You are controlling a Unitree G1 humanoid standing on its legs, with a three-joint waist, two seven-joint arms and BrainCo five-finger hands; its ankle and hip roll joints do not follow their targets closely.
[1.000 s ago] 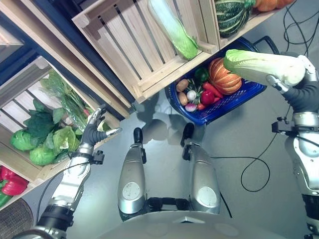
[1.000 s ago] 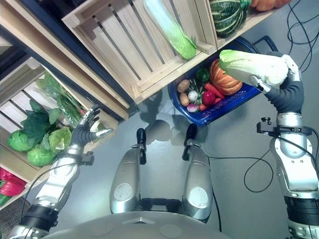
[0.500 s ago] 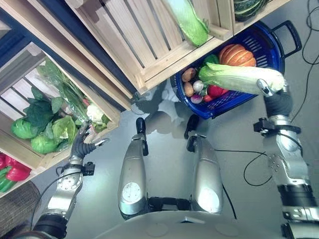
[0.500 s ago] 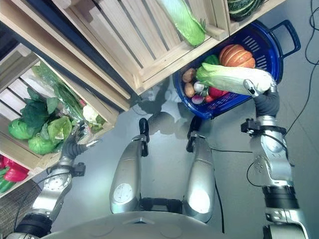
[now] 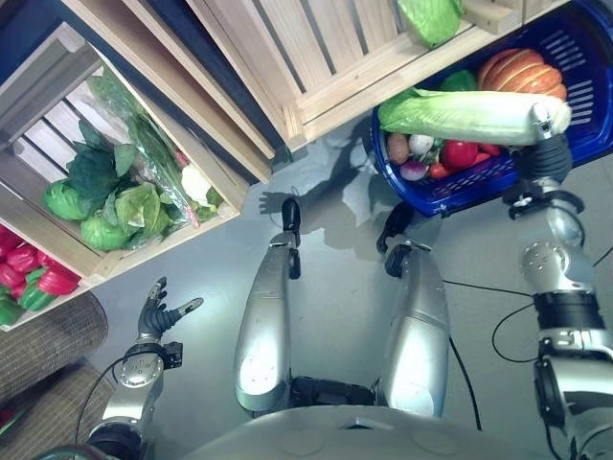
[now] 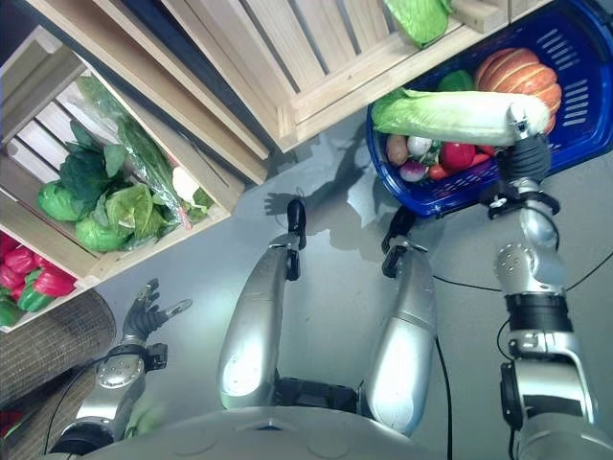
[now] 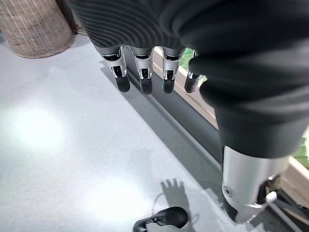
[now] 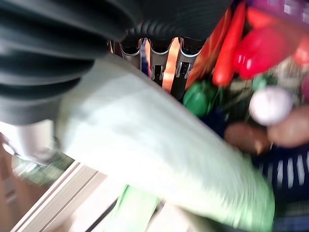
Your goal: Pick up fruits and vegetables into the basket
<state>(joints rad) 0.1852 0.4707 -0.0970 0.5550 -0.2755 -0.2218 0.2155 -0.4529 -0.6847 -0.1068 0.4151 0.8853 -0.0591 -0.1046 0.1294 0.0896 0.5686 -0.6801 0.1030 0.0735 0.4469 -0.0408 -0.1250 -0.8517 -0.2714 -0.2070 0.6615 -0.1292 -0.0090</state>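
Note:
My right hand [image 5: 547, 119] is shut on the thick white end of a long pale-green napa cabbage [image 5: 458, 115]. The cabbage lies level just above the blue plastic basket [image 5: 586, 59]. Its leafy tip reaches almost to the basket's left rim. In the right wrist view the cabbage [image 8: 159, 159] runs across my palm, with the fingers [image 8: 157, 65] wrapped behind it. Under it the basket holds an orange pumpkin [image 5: 522, 69], a green pepper [image 5: 461, 81], red vegetables [image 5: 461, 154], a potato [image 5: 397, 149] and a small white bulb [image 5: 421, 144]. My left hand [image 5: 156, 312] hangs open and low over the grey floor.
A wooden crate [image 5: 57, 115] on the left holds green cabbages and leafy greens [image 5: 115, 206]; red peppers [image 5: 38, 278] lie in the crate below it. Another slatted crate [image 5: 316, 57] above the basket holds a second napa cabbage [image 5: 431, 17]. A wicker basket [image 5: 48, 331] stands near my left hand.
The camera has shifted. My right hand has brought the cabbage down over the basket's contents. My left hand has dropped away from the greens crate toward the floor.

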